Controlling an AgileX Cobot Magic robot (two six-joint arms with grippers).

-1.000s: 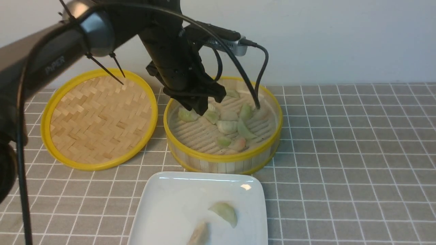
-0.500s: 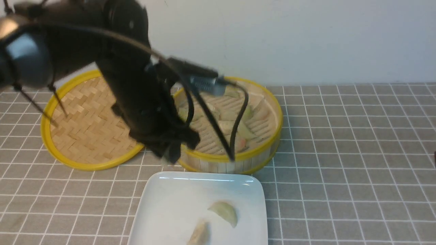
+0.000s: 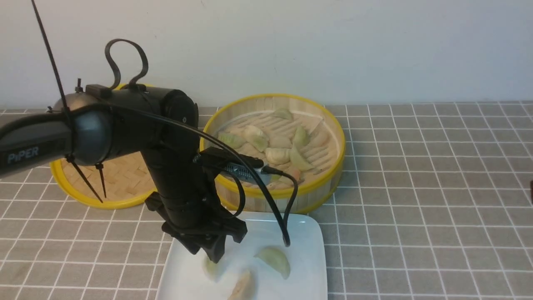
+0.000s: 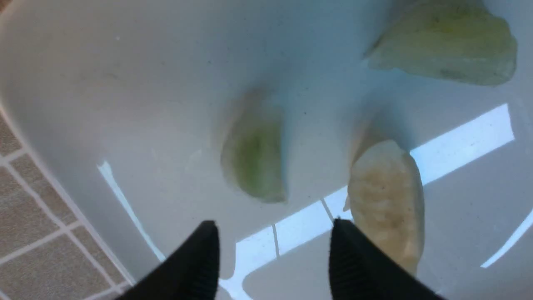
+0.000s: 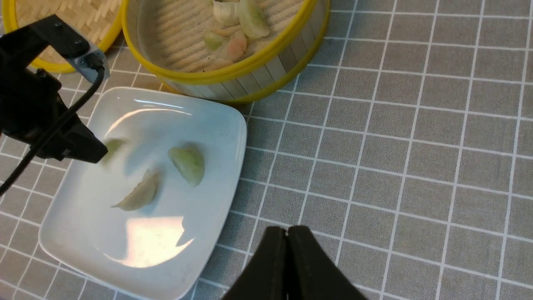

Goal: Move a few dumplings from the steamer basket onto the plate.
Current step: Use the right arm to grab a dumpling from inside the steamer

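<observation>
Grey checked cloth (image 3: 416, 187) covers the whole table, and you can place everything on it from the glossy white square plate (image 3: 308, 250) at the near edge. Your black left arm (image 3: 175, 183) reaches in from the plate's left side and bends down over its left half. Behind the plate and off to its left lies the shallow woven bamboo lid with a yellow rim (image 3: 125, 183), partly hidden by that arm. Directly behind the plate, just beyond its far edge, stands the round bamboo steamer basket with slatted walls and yellow rims (image 3: 325, 183).

Your left gripper (image 4: 275, 229) hangs close above the plate's left part with its jaws standing well apart and nothing between them. Your right gripper (image 5: 286, 233) is out to the plate's right, over bare cloth, its two fingers pressed together on nothing.

Inside the basket behind the plate lies a loose cluster of small crescent dumplings (image 3: 277, 155), pale green and whitish, a couple tinged pink.

On the plate you have three:
- a pale green dumpling (image 3: 275, 260) near its middle;
- a whitish dumpling (image 3: 243, 287) at its middle;
- a blurred green dumpling (image 4: 254, 162) under the parted jaws, clear of both fingers. You cannot tell whether it rests on the glaze.
</observation>
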